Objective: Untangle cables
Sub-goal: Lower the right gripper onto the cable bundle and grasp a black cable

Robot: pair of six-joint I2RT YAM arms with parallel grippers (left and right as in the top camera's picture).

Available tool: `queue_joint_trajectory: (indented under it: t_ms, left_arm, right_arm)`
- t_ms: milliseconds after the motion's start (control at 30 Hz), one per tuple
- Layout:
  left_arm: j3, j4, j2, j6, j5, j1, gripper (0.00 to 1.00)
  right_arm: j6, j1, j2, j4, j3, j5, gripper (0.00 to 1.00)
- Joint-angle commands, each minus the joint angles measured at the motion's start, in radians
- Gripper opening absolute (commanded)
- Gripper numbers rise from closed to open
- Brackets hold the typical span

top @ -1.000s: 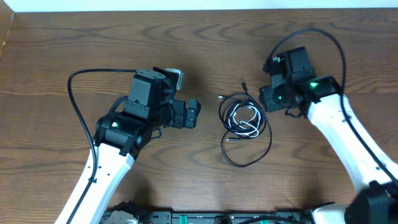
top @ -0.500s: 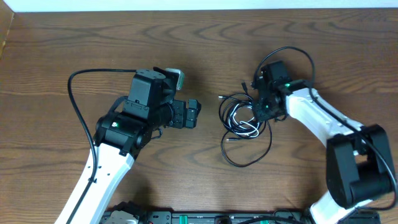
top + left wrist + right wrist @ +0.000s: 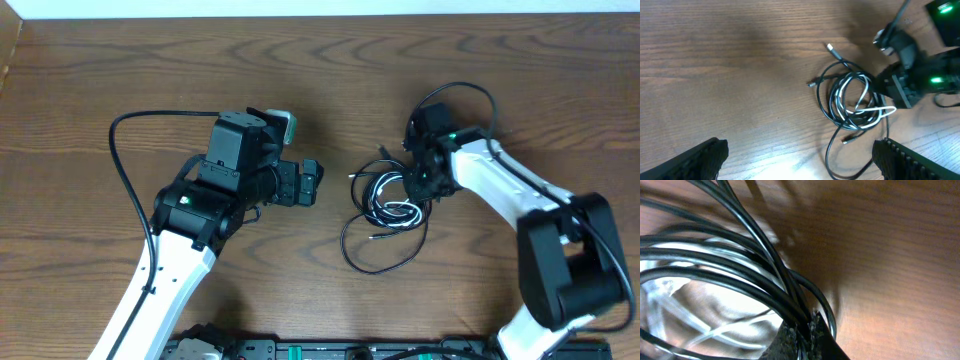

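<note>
The cables lie tangled at mid-table. The thin black cable [image 3: 362, 262] coils in several loops, and the white cable [image 3: 397, 211] is threaded through them. My right gripper [image 3: 420, 180] sits at the bundle's right edge, shut on a few strands of the black cable [image 3: 740, 225]. Its fingertips [image 3: 790, 337] pinch them close together, and the white cable [image 3: 730, 330] shows blurred beside them. My left gripper [image 3: 315, 183] hangs wide open to the left of the bundle and touches nothing. In its wrist view the black cable [image 3: 840, 62], the white cable [image 3: 880, 111] and the right gripper [image 3: 892, 87] lie ahead of it.
The dark wooden table [image 3: 100, 80] carries only the cable bundle. A thick black arm cable [image 3: 125, 160] arcs beside the left arm, and another [image 3: 470, 90] loops over the right wrist. The robot base [image 3: 330, 350] lines the front edge.
My right gripper came down leftward onto the bundle and shut on black strands. The bundle and its big lower loop slid a little left. The left arm stayed still.
</note>
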Motion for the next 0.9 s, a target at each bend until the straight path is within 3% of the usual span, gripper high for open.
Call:
queue_joint_trajectory:
  t_ms: [0,133,233,267,367,467,600,867]
  left_arm:
    - [0.016,0.002,0.013,-0.001,0.008,-0.003,0.98]
    - [0.016,0.001,0.038,-0.001,0.009,-0.003,0.98]
    - [0.016,0.001,0.063,-0.002,0.010,-0.003,0.98]
    - [0.016,0.001,0.070,-0.002,0.010,-0.003,0.98]
    - [0.016,0.003,0.084,-0.001,0.009,-0.003,0.98]
    - [0.016,0.014,0.087,-0.001,0.009,-0.003,0.98]
    - [0.016,0.027,0.087,-0.001,0.009,-0.003,0.98]
    - [0.016,0.030,0.087,-0.001,0.013,-0.003,0.98]
  right_arm:
    - [0.020,0.005,-0.145,-0.015,0.097,-0.118,0.01]
    - [-0.063,0.005,-0.261,0.021,0.116,-0.242,0.01]
    - [0.100,0.005,-0.318,0.021,0.116,-0.001,0.01]
    - [0.101,0.005,-0.330,0.019,0.116,-0.003,0.01]
    - [-0.084,0.004,-0.345,0.015,0.116,-0.200,0.01]
    - [0.098,-0.007,-0.345,0.003,0.116,-0.094,0.01]
    - [-0.061,-0.008,-0.346,0.061,0.116,-0.445,0.01]
    - [-0.001,-0.008,-0.354,0.125,0.125,-0.373,0.01]
